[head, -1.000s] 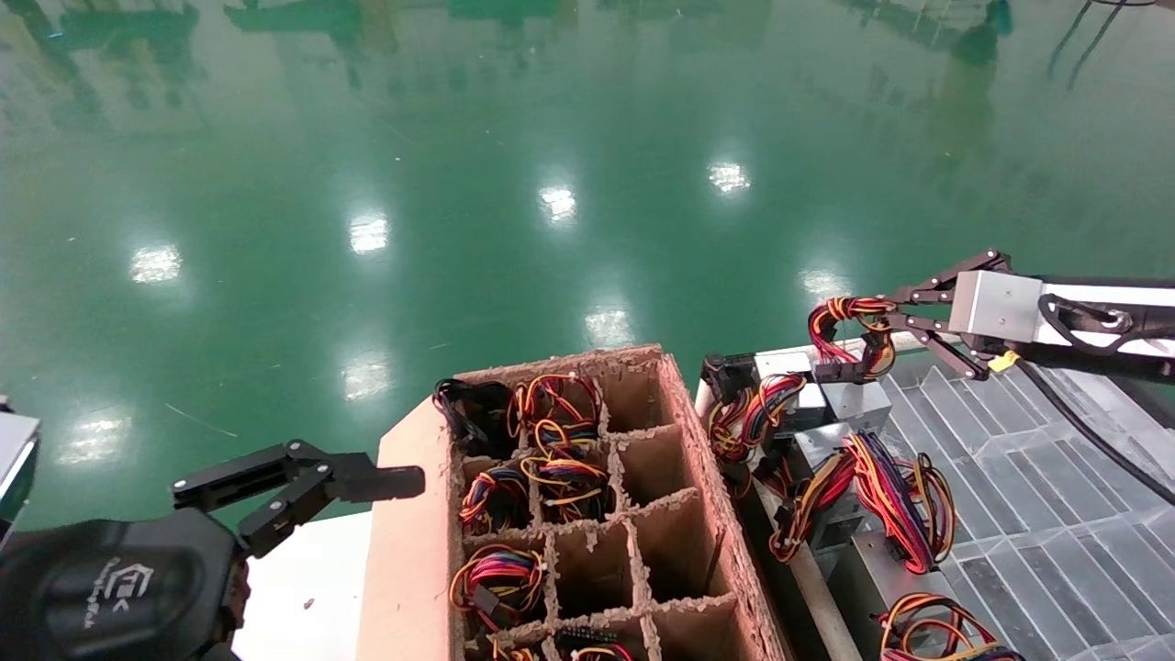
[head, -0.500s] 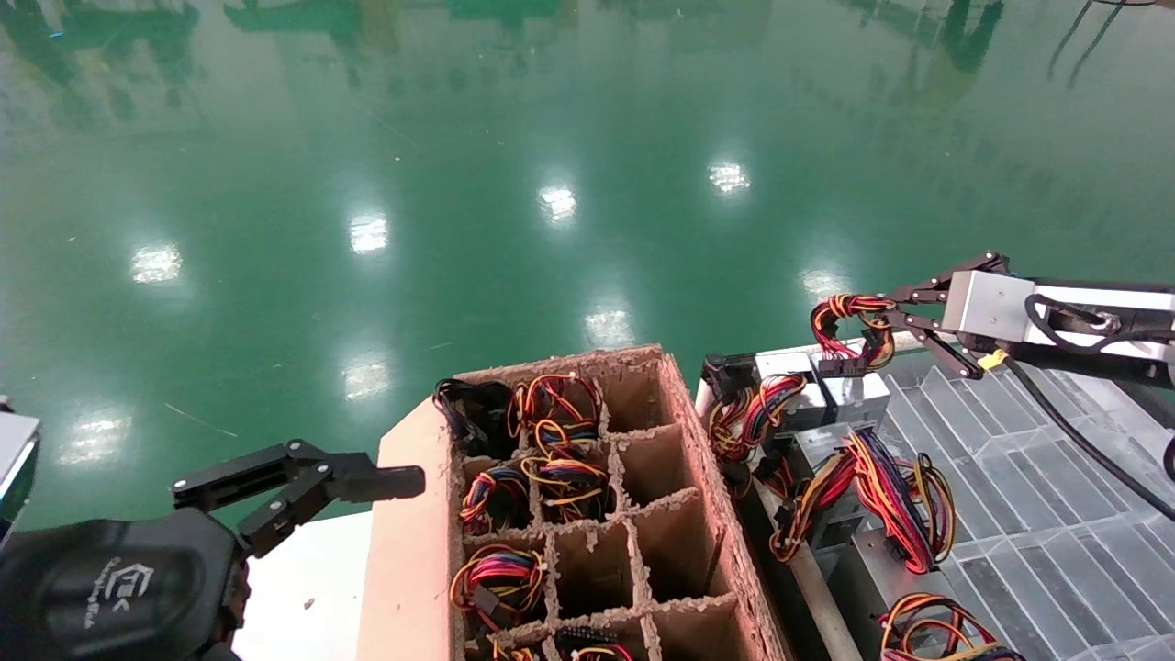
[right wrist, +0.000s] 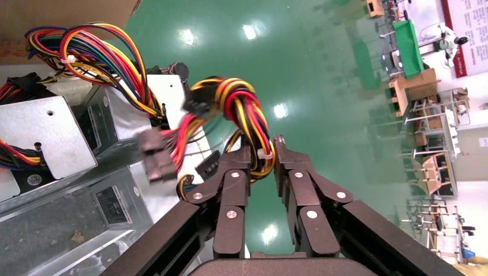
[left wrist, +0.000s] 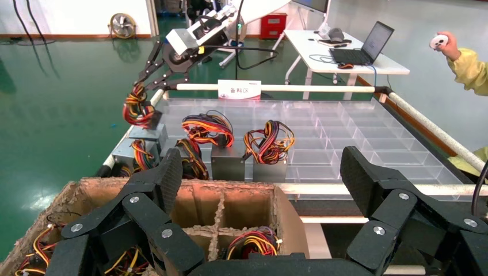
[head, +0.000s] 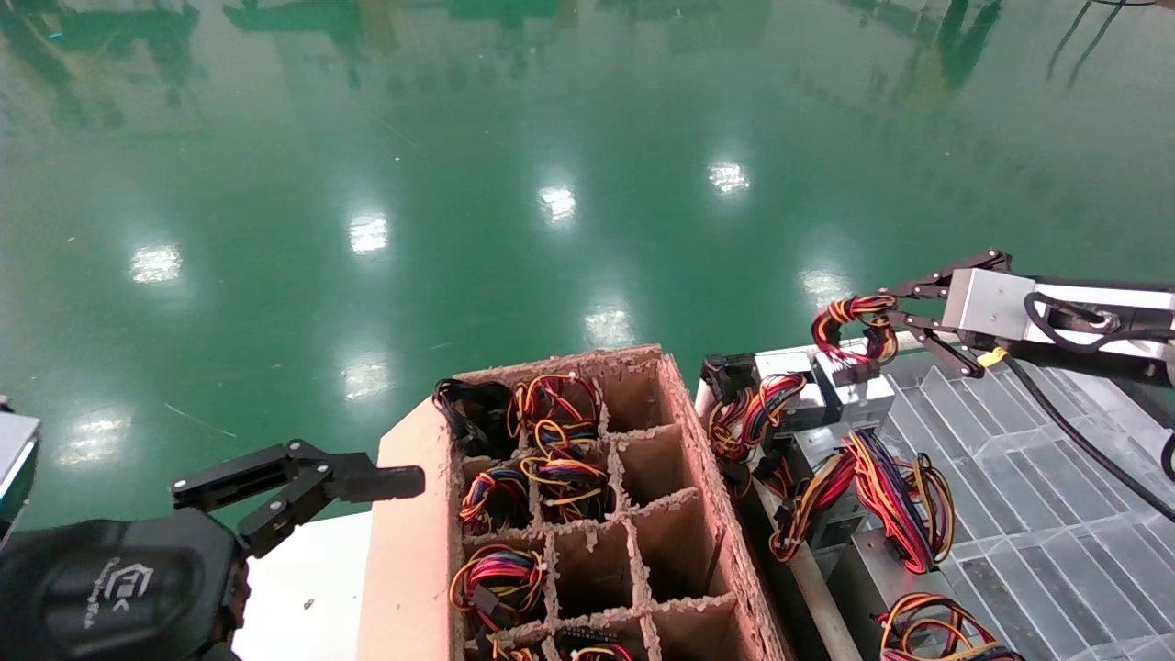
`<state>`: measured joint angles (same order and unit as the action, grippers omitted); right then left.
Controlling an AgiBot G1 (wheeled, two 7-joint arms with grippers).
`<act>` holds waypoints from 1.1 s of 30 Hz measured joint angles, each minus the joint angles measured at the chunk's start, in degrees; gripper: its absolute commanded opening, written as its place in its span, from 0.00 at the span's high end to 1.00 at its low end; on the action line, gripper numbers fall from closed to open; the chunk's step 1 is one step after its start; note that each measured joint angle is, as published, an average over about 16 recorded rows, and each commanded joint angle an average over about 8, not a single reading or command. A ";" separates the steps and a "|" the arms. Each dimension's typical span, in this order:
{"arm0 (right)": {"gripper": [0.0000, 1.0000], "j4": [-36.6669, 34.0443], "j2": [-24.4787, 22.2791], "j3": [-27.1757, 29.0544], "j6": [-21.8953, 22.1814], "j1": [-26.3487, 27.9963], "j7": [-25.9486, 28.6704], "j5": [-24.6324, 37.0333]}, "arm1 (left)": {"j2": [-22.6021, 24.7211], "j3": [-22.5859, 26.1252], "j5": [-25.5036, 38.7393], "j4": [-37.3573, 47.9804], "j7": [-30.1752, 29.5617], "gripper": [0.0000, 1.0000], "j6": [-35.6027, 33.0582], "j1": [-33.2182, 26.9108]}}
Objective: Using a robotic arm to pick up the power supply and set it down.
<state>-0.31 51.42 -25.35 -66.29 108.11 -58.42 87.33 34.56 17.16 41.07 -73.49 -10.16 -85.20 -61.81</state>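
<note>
Arm: white tubular robotic arm (head: 1115, 303) with silver boxy body, reaching in from the right.
Right hand (head: 879, 314): thin dark linkage fingers (right wrist: 230, 192) pinched on the wire loop.
Unit: small silver metal rectangular power supply (head: 863, 390) with white-and-black label.
Wires: looped red, yellow, orange and black bundle (head: 854, 317), raised above the unit.
Pose: tilted; contact underneath unclear.
</note>
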 measured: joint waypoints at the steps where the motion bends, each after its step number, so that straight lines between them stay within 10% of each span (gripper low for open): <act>1: 0.00 0.00 0.00 0.00 0.00 0.00 0.00 0.00 | 0.00 0.00 0.00 0.00 0.00 0.00 0.00 0.00; 33: 0.00 -0.10 -0.59 -0.09 -1.55 1.53 1.42 0.07 | 0.00 0.03 -0.01 0.04 0.02 0.00 -0.01 -0.03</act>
<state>-0.41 50.84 -25.44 -67.84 109.64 -57.00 87.39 34.56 17.19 41.05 -73.45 -10.13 -85.21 -61.84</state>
